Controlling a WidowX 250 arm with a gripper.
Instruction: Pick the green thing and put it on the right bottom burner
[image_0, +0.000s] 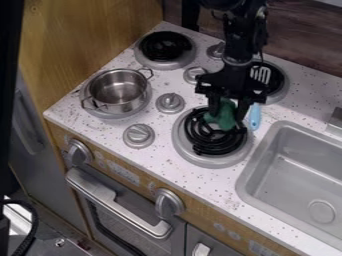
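So the green thing (224, 118) is at the right bottom burner (195, 157), around the 1 o'clock part of its black coil. The gripper (228, 111) hangs down right over it, with the arm coming in from 12 o'clock. I honestly can't tell if it's clamped on the green thing or loose around it. Using that burner as the clock center, there's a metal pot (118, 93) sitting on the burner at 10 o'clock, another burner (165, 46) at 11, and 1 more (282, 92) at 1 o'clock. A slotted spatula with a light blue handle (254, 118) lies just beside the coil, handle at 2 o'clock, its head over the 1 o'clock burner. The sink (294, 187) is set into the tabletop (230, 191) at 4 o'clock. 4 knobs run between the burners, from 9 to 12 o'clock.
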